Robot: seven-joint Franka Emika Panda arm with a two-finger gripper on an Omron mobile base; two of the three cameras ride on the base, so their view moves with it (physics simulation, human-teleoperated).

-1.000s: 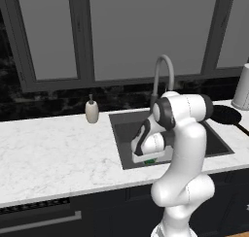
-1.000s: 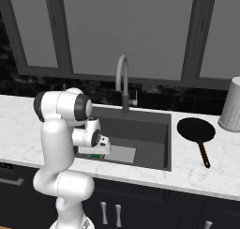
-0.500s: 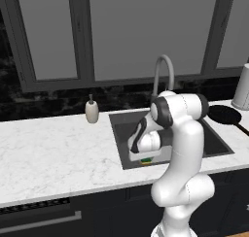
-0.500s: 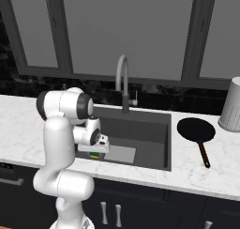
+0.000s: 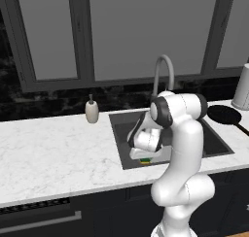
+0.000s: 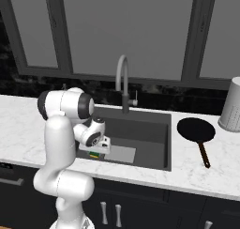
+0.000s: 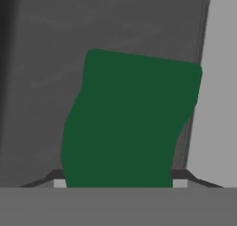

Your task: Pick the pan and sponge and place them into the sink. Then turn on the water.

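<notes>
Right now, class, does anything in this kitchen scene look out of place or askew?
Nothing looks damaged or spilled. The sponge sits between the jaws, low in the sink; the pan lies flat on the counter beside the basin.

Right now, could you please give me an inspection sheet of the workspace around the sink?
Surface: white marble counter around a dark sink with a lighter patch on its floor.
Job's things: sponge, green top up, low in the sink at its front left, between the fingertips; pan on the counter right of the sink, handle toward the front; no water at the faucet.
Clutter: soap bottle left of the sink; pale canister at the far right.
Grippers: gripper down in the sink, fingers astride the sponge; grip or release cannot be told.
Cables: nothing seen.
Surroundings: grey window panes, black backsplash, dark cabinets below.
</notes>
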